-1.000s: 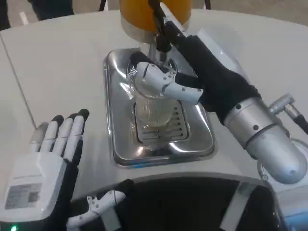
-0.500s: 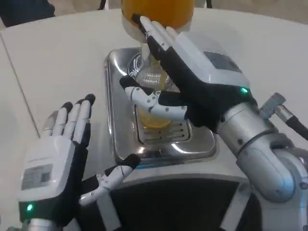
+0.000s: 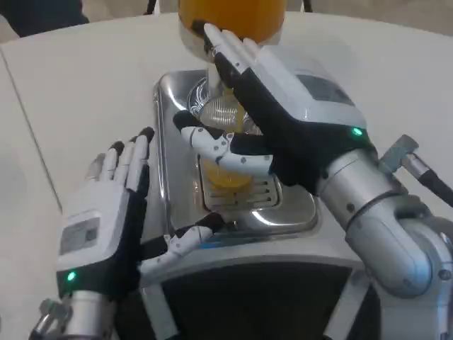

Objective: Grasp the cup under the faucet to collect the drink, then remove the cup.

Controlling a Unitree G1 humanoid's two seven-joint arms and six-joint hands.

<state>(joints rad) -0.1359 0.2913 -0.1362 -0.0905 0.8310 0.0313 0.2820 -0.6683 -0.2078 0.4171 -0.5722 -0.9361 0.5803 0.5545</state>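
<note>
A clear ribbed cup [image 3: 226,176] with orange drink in its bottom stands on the steel drip tray [image 3: 168,106], below the faucet of the orange drink dispenser [image 3: 230,18]. My right hand [image 3: 283,106] lies over the cup with its back up. Its fingers [image 3: 225,49] stretch straight toward the dispenser, and its thumb [image 3: 212,142] crosses the cup's near side. The faucet is hidden behind this hand. To the left of the tray my left hand [image 3: 106,227] is open, fingers spread, with its thumb [image 3: 185,239] reaching to the tray's front left corner.
The tray sits on a white round table [image 3: 85,78]. A dark edge of my body [image 3: 262,297] fills the bottom of the picture. Bare table lies to the left and at the far right.
My right hand has turned from standing side-on at the cup to lying flat over it with fingers straight. Orange drink now sits in the cup. My left hand has moved up and right toward the tray.
</note>
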